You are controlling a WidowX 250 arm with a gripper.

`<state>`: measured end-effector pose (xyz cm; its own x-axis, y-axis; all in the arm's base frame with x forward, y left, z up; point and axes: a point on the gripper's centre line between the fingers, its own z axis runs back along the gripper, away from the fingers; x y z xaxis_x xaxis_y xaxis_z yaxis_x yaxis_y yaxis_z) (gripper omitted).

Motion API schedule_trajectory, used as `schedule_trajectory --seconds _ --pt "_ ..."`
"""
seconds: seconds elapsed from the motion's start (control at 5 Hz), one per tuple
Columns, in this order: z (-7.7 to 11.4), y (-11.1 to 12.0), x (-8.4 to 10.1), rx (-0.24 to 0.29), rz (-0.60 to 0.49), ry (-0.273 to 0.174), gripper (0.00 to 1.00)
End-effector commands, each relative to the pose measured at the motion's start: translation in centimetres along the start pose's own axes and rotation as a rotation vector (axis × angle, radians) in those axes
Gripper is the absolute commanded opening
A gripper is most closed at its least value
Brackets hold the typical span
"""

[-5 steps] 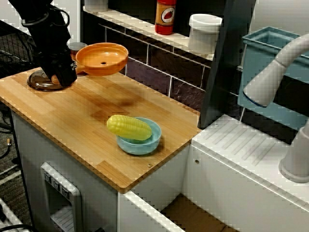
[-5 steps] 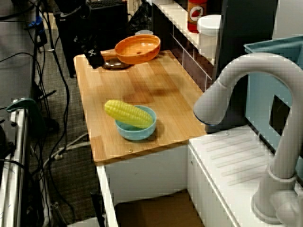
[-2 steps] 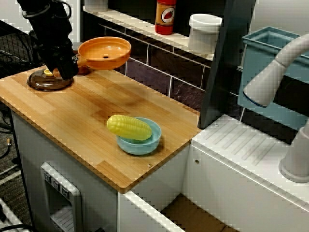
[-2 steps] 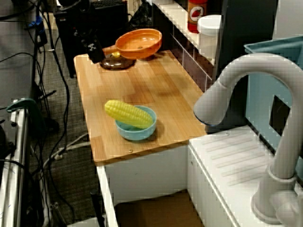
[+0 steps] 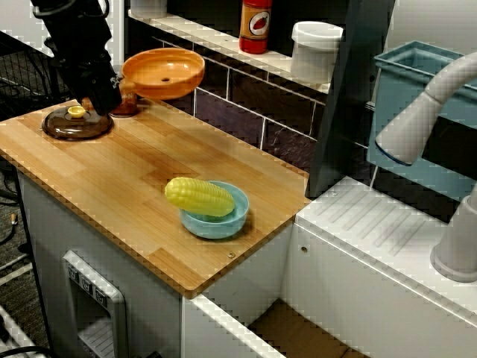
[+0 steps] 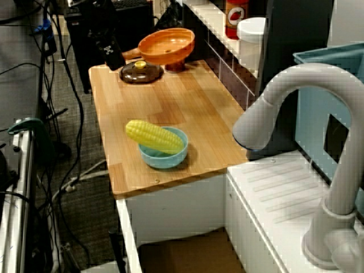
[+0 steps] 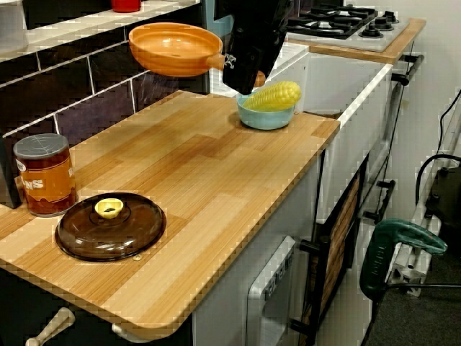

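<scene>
One gripper (image 7: 235, 70), black, is in view at the far end of the wooden counter (image 5: 112, 179). Its fingers are pinched on the short handle of the orange pan (image 7: 173, 47), as the view from the counter's end shows most clearly. The pan hangs level in the air, clear of the counter surface and close to the tiled back wall. In the view from the front, the pan (image 5: 164, 71) sits above and just beside a can (image 7: 45, 173) that stands upright against the wall.

Position of adjacent items:
- Brown lid (image 7: 109, 228) with a yellow knob: flat on the counter, just beside the can, below the gripper (image 5: 100, 101).
- Blue bowl (image 5: 218, 224): near the counter's sink end, well apart from the pan.
- Corn cob (image 5: 198, 196): lying across the bowl's rim.
</scene>
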<state>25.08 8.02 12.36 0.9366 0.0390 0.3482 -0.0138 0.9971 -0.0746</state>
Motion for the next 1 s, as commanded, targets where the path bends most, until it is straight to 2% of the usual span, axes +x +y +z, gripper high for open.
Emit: schedule_trajectory --seconds 0.0,0.2,0.6,0.8 --pt "2.5 0.3 1.6 0.019 -0.002 -0.044 0.0" --pt "3.1 0.0 1.9 0.003 -0.012 -0.058 0.0" --pt "4.3 -1.6 2.1 -0.006 -0.055 -0.05 0.0" --pt "4.1 -3.0 2.1 -0.004 -0.094 -0.036 0.0"
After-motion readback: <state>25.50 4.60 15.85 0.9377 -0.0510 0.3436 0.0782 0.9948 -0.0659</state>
